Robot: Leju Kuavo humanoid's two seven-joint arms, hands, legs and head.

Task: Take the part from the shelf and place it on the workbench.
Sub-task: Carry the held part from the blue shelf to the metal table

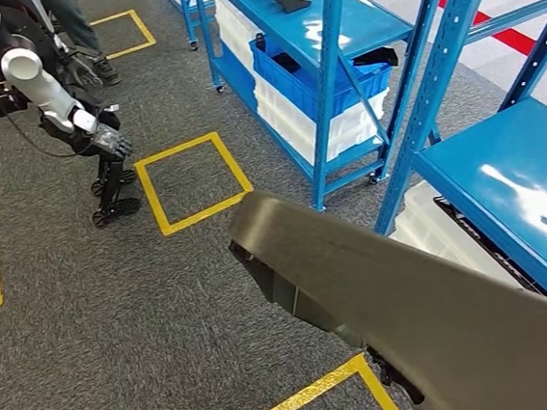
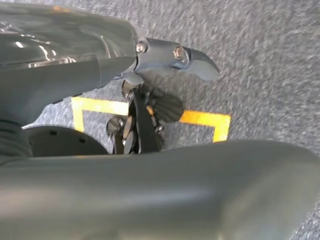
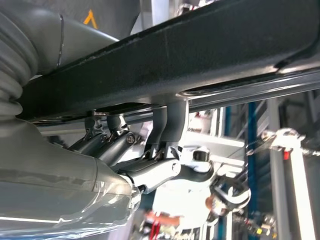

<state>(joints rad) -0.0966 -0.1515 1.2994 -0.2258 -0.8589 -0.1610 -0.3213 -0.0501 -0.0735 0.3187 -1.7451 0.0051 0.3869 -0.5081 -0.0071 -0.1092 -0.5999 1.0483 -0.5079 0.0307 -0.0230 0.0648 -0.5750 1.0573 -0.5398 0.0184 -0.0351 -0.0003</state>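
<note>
- The part [image 1: 428,316] is a long, dark grey, matte moulded plastic panel with a rounded, tapered end and a recessed, ribbed underside along one edge.
- In the head view the part extends from the lower right corner toward the centre, above the floor and clear of the shelves.
- In the right wrist view the right hand [image 3: 151,150] is beneath the part [image 3: 181,55]; its dark fingers [image 3: 170,122] reach up against the underside and support it.
- In the left wrist view the left hand [image 2: 151,95] hangs over the carpet; the grey thumb [image 2: 177,57] is extended and apart from the part's rounded end, which fills the bottom of the view.
- The floor is grey carpet [image 1: 84,320] marked with yellow tape squares [image 1: 192,179].
- Blue metal shelving racks [image 1: 332,83] stand at upper centre and at right; one lower shelf carries a blue plastic bin [image 1: 317,80] over white boxes.
- A second robot with a white arm [image 1: 39,82] and a dark hand stands at upper left, beside a person's legs [image 1: 82,30].
</note>
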